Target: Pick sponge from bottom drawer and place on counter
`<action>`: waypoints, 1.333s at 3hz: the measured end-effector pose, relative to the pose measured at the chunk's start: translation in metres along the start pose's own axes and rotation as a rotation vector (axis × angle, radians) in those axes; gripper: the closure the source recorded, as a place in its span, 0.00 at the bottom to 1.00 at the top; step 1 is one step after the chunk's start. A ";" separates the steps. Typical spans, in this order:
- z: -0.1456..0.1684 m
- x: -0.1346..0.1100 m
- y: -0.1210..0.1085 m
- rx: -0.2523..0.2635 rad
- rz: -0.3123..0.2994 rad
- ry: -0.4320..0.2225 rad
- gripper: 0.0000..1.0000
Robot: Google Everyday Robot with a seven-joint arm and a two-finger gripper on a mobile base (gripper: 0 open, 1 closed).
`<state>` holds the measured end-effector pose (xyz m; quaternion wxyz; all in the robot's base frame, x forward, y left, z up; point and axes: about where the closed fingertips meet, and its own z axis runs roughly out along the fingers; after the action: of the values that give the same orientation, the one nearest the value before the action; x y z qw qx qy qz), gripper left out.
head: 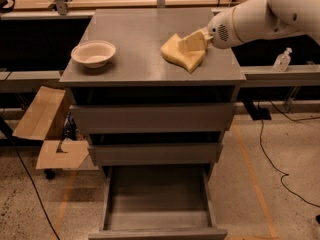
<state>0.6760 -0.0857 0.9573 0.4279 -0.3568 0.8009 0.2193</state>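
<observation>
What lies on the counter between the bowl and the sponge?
Nothing: the camera view shows bare counter between bowl and sponge. The gripper sits at the sponge's upper right side.
</observation>
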 end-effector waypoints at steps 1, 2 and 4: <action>0.020 -0.012 -0.016 0.038 0.082 -0.125 1.00; 0.045 -0.028 -0.031 0.038 0.108 -0.246 1.00; 0.072 -0.043 -0.039 0.000 0.062 -0.312 0.82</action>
<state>0.7605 -0.0472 0.9527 0.5400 -0.2935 0.7355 0.2852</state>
